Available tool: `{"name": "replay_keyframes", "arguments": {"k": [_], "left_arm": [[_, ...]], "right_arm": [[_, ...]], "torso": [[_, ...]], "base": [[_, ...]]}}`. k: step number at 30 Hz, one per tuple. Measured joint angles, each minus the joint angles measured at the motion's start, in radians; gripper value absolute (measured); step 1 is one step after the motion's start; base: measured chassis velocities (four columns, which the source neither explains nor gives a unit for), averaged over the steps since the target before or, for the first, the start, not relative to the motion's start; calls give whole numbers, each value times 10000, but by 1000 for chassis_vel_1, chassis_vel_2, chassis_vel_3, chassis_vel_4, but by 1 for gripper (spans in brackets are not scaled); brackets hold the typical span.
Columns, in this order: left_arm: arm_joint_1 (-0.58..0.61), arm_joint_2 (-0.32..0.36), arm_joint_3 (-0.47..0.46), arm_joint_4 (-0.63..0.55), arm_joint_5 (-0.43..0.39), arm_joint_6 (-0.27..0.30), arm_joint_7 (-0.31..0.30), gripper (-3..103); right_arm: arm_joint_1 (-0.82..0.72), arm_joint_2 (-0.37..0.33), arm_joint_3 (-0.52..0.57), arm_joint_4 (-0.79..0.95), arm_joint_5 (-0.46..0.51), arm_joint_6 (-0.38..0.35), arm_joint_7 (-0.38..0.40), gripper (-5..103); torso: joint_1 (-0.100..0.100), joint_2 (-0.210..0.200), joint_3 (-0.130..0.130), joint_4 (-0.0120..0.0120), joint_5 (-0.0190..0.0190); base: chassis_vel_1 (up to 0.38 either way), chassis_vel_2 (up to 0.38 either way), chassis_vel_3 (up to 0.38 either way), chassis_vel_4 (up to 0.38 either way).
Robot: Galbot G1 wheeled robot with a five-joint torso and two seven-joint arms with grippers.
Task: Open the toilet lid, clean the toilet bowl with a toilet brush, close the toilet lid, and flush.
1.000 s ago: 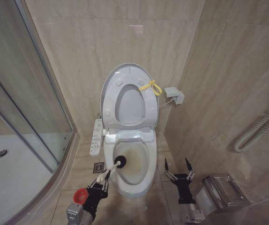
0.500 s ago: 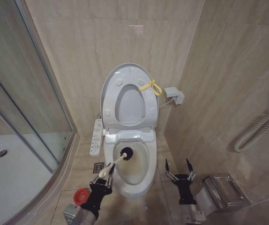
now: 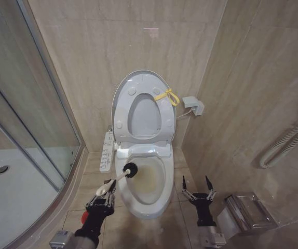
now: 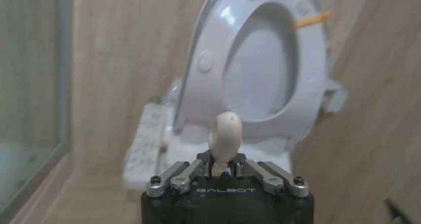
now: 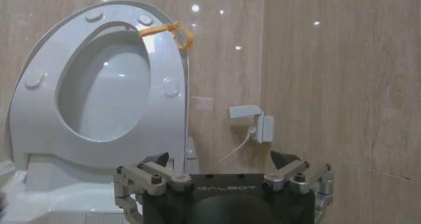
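Left gripper (image 3: 106, 194) clenched on toilet brush (image 3: 119, 177) handle, bristle head ahead at toilet bowl (image 3: 148, 207) rim; right gripper (image 3: 195, 183) idle, fingers spread, beside bowl.

The right pincer (image 5: 227, 170) sits low and near, its black body flanked by spread metal fingers (image 5: 150, 177). Beyond it the toilet lid (image 5: 26, 110) stands upright against the tiled wall (image 5: 316, 76), the seat ring (image 5: 167, 93) raised with it, a yellow cord loop (image 5: 172, 30) at its upper edge. A small white wall box (image 5: 253, 120) with a cable hangs nearby.
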Motion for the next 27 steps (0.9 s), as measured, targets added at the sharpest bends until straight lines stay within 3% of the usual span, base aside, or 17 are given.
{"name": "replay_keyframes", "arguments": {"k": [8, 12, 19, 27], "left_arm": [[777, 54, -771, 3, -340, 202, -331, 18], [940, 472, -1606, 16, -1018, 489, -469, 18], [474, 877, -2136, 28, -2056, 835, -742, 18], [191, 873, -2425, 258, -2605, 1169, -962, 18]], "right_arm": [[260, 38, -139, -174, -11, -12, -2, 100], [339, -79, -194, -235, 3, -23, -6, 100], [390, -187, -207, -252, 140, -25, -10, 100], [350, -375, -139, -216, 293, -31, -12, 100]], "torso": [[0, 0, 0, 5, 1], [0, 0, 0, 4, 1], [0, 0, 0, 2, 1], [0, 0, 1, 4, 1]], "base": [[0, 0, 0, 0], [0, 0, 0, 0], [0, 0, 0, 0], [0, 0, 0, 0]]}}
